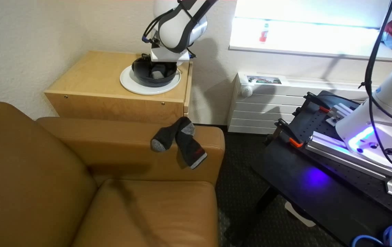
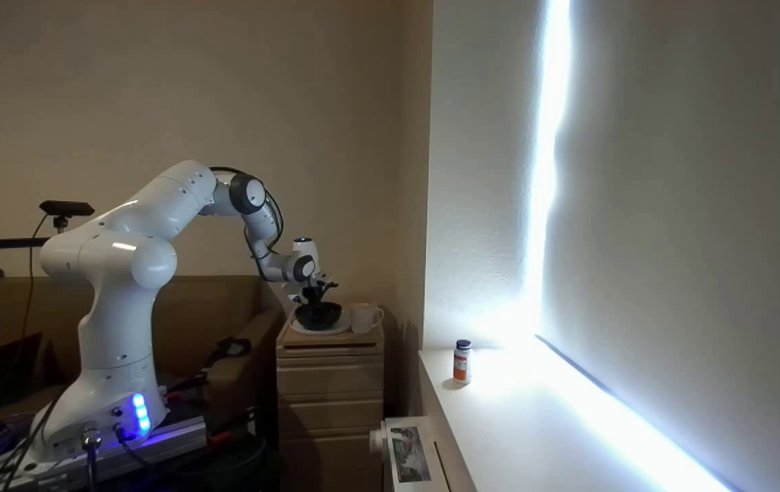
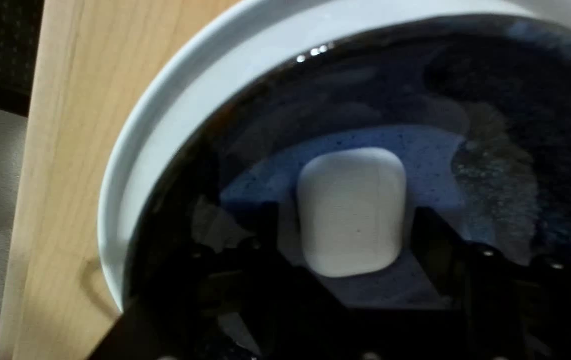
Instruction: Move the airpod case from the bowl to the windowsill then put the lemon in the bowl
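In the wrist view, the smooth, off-white airpod case (image 3: 353, 215) lies between the parted fingers of the tool (image 3: 346, 217), ungripped, gaps showing at its nine and three o'clock. It rests walled in by the dark bowl (image 3: 340, 100); beneath, a white plate (image 3: 135, 150) sits on the wooden tabletop (image 3: 83, 150). In an exterior view, a mug (image 2: 363, 318) stands at the bowl's three o'clock.

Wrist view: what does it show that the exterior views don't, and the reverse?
Only the wrist view: a clear look at the airpod case between the fingers of the open hand.
Only the exterior views: the windowsill, the bottle on it, and the brown leather sofa.
Both: the dark bowl on the white plate, the wooden cabinet and the hand.
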